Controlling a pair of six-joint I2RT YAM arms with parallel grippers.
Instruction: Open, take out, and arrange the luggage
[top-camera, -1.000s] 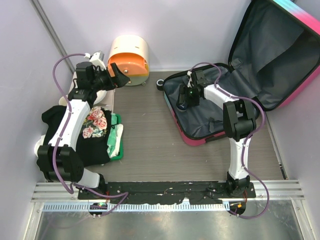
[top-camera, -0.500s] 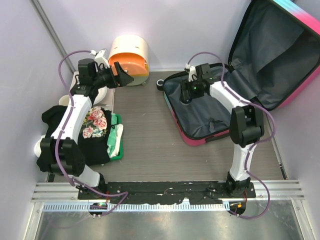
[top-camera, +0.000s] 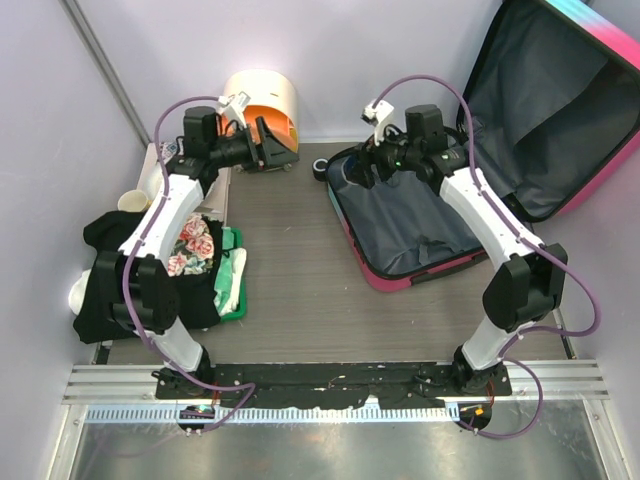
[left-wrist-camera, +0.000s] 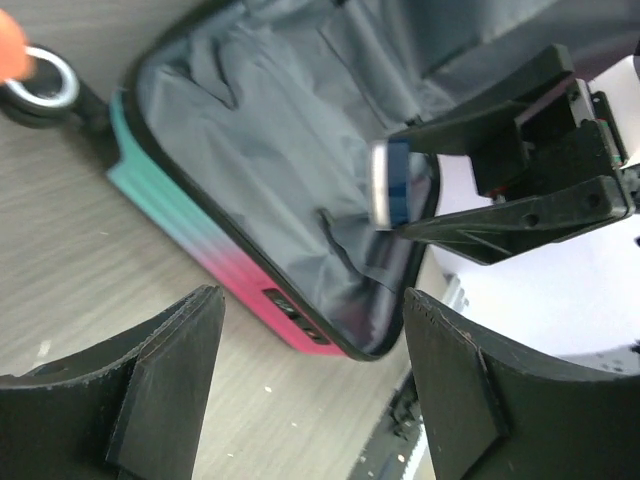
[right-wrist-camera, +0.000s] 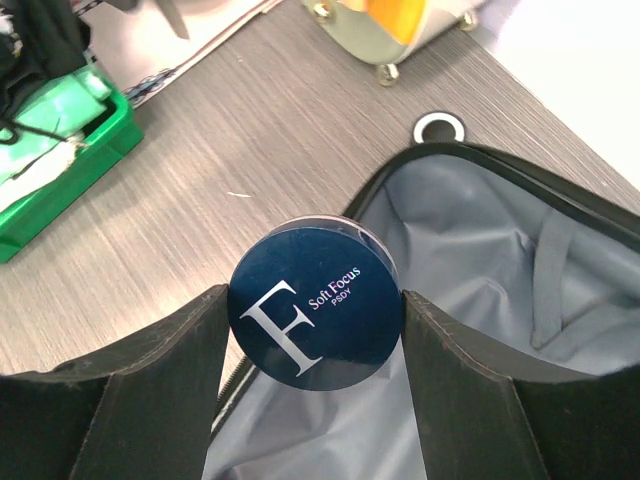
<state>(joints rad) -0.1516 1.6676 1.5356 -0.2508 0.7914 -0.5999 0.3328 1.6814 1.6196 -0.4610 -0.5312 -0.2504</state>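
At two o'clock on the table (top-camera: 290, 265) — luggage (top-camera: 420, 235): lid raised, grey lining showing.
Right gripper (right-wrist-camera: 315, 335): clamped on dark-blue jar (right-wrist-camera: 315, 300) above its eleven o'clock corner.
Left gripper (left-wrist-camera: 312, 340): fingers apart — at eleven o'clock.

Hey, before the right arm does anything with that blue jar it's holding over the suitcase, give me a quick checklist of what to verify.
1. The luggage is open: ok, lid propped back.
2. Grip on the blue Soft Focus jar: ok, the right gripper clamps its sides.
3. Jar clear of the lining: ok, it hangs over the luggage's rim.
4. Free left gripper: ok, open, empty, facing the jar.
5. Landing spot: ok, bare table between green tray and luggage.
6. Nothing left inside: cannot tell, the right arm hides part of the lining.
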